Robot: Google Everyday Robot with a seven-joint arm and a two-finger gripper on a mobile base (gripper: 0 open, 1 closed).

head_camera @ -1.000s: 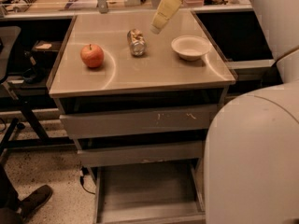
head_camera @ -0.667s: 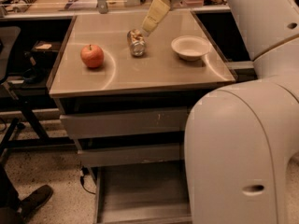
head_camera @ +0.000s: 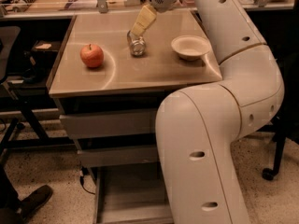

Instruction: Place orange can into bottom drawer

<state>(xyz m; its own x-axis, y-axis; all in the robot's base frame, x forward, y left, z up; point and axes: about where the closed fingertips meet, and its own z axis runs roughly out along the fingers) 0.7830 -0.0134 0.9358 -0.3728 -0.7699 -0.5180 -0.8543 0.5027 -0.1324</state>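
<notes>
The orange can point(head_camera: 137, 45) lies on its side near the middle of the cabinet top, its silvery end facing me. My gripper point(head_camera: 140, 26) hangs just above the can, pointing down and to the left, close over its top. The bottom drawer point(head_camera: 128, 196) is pulled out at floor level, and its right part is hidden behind my white arm point(head_camera: 210, 139). The two upper drawers are closed.
A red apple point(head_camera: 92, 56) sits on the left of the top and a white bowl point(head_camera: 190, 47) on the right. A chair base and a shoe point(head_camera: 28, 202) are on the floor at the left. A cluttered bench runs behind the cabinet.
My gripper has moved left and down, from between the can and bowl to just above the can. My arm has swung further across the drawers on the right.
</notes>
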